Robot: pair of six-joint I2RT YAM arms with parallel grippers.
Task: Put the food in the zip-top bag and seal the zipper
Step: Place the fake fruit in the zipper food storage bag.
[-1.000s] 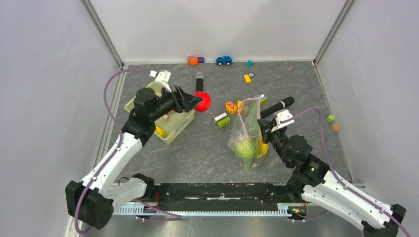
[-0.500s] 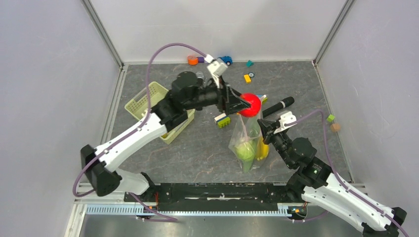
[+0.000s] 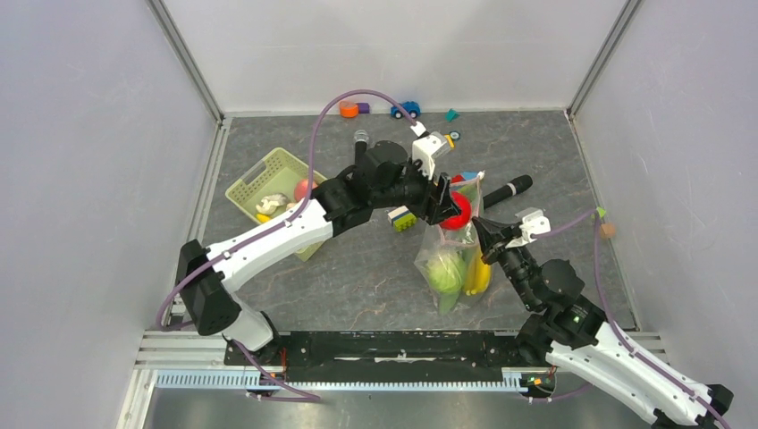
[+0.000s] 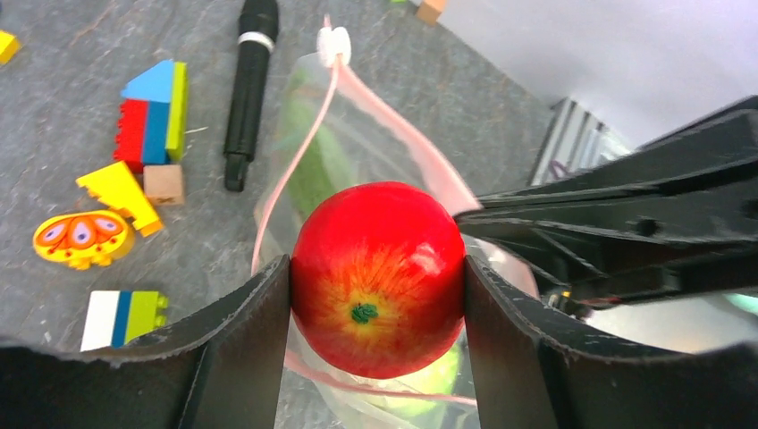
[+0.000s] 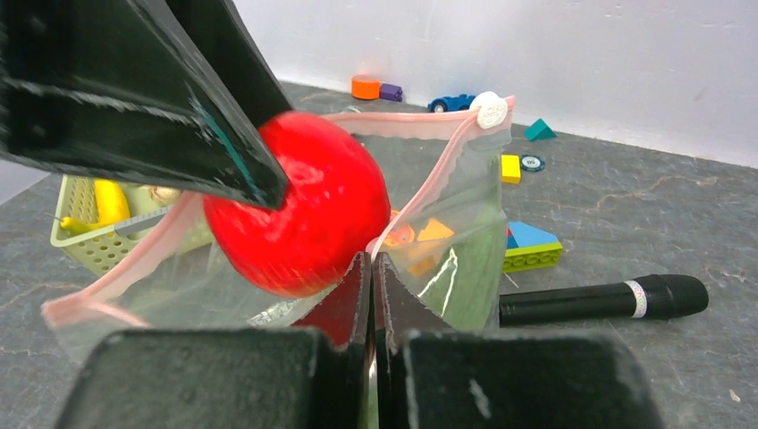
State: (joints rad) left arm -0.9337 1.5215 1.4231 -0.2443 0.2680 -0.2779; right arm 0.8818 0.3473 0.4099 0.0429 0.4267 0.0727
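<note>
Left end effector is clamped on red apple, one finger each side, just above open mouth of zip-top bag. Right end effector pressed together, I see it pinching zipper at near rim (mouth stands lifted). Green cabbage and yellow banana already inside bag. Bag bottom rests on tabletop. Pale green basket well apart, on left.
</note>
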